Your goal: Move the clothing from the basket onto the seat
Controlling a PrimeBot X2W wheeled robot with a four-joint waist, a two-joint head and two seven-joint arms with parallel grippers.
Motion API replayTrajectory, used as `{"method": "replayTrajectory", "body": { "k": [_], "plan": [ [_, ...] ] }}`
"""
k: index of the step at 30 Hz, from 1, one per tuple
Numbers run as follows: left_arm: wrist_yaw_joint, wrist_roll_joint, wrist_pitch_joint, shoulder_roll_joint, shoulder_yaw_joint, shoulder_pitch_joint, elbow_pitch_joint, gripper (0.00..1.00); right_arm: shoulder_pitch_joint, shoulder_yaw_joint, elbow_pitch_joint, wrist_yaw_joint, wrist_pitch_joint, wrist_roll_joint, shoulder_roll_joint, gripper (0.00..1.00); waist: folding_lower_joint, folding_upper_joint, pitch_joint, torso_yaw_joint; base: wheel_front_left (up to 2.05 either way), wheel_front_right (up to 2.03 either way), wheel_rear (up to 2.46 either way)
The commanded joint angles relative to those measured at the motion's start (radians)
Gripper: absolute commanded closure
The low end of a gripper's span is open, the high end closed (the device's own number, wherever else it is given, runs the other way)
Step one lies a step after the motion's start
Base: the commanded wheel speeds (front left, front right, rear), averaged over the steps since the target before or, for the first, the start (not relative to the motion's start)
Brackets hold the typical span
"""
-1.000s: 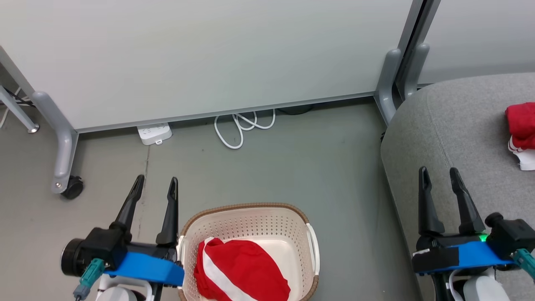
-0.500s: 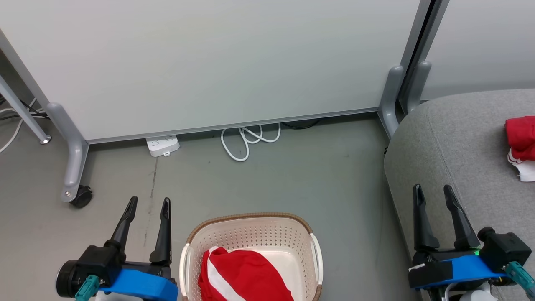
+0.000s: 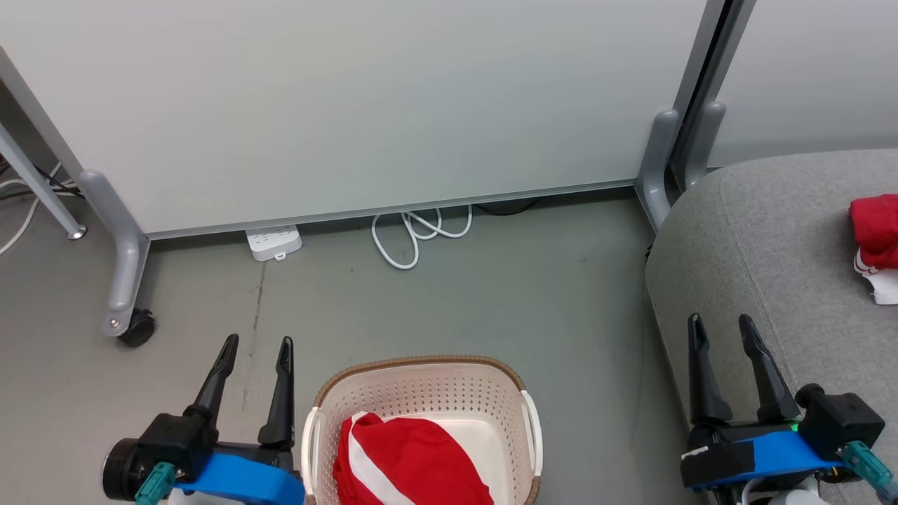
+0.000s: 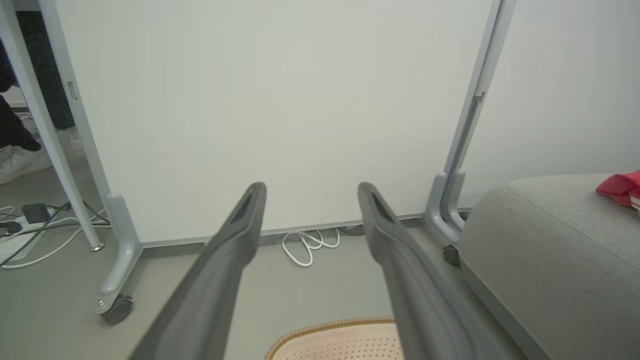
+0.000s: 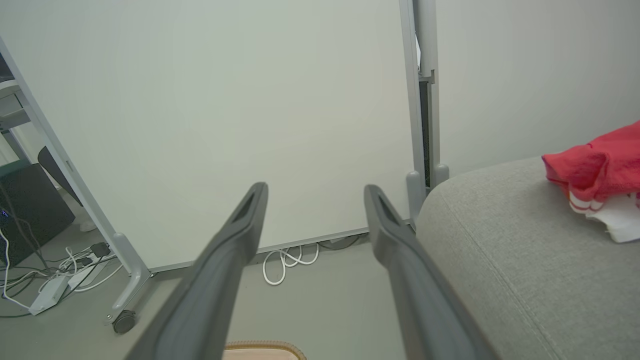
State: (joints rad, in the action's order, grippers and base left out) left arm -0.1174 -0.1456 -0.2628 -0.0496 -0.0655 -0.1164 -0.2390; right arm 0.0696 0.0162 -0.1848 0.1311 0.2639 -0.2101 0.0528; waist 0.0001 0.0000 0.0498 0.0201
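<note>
Bright, even, diffuse light, soft faint shadows, no glare; sharp pictures, with wide-angle bending at wrist-view edges.

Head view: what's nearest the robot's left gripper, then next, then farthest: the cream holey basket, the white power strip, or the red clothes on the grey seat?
1. Cream perforated plastic basket, just beside the left gripper.
2. White power strip, straight ahead, farther off.
3. Red fabric garment on the grey seat, far right.
</note>
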Motion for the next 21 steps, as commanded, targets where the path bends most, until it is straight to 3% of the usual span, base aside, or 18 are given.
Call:
{"method": "replayTrajectory", "body": {
  "k": [1, 11, 21],
  "plan": [
    [-0.006, 0.005, -0.003, -0.002, -0.003, -0.012, -0.003, 0.00, 0.000, -0.003, -0.002, -0.001, 0.001, 0.003, -0.004, 0.00, -0.0001, 0.0000, 0.002, -0.001, 0.00, 0.00, 0.00],
    [-0.013, 0.044, -0.003, -0.020, -0.101, -0.151, -0.097, 0.00, 0.048, -0.017, 0.008, -0.001, 0.001, -0.006, -0.004, 0.00, -0.0001, 0.0000, 0.063, -0.026, 0.00, 0.00, 0.00],
    [-0.014, 0.008, -0.003, -0.095, -0.310, -0.348, -0.278, 0.00, 0.131, -0.027, 0.030, -0.001, 0.001, 0.010, -0.003, 0.00, -0.0001, 0.0000, 0.192, -0.089, 0.00, 0.00, 0.00]
  ]
}}
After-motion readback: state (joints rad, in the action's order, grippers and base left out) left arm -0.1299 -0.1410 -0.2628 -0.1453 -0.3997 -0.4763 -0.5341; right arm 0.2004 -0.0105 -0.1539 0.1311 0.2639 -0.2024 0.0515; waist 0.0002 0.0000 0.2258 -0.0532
